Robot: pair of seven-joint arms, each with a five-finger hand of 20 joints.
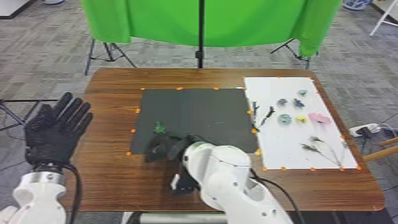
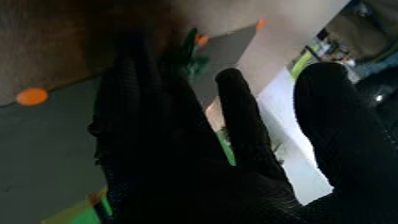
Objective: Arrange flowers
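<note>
Our right hand (image 1: pixel 165 149) is at the near edge of the dark sheet (image 1: pixel 191 106) in the head view, beside the green sprig (image 1: pixel 160 128); left of the sheet, our left hand (image 1: pixel 53 135) is open; right, flowers (image 1: pixel 319 118). In the right wrist view, our right hand (image 2: pixel 191 185) has extended fingers; whether they hold the sprig, we cannot tell.

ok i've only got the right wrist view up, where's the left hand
Observer: In the head view the left hand is at the left edge of the table, fingers straight.
Operator: good, anything pink on the right side
Observer: Yes, a pink flower lies on the white sheet, near its right edge.
Operator: what's just left of that
Observer: A small yellow flower, on the same sheet.
</note>
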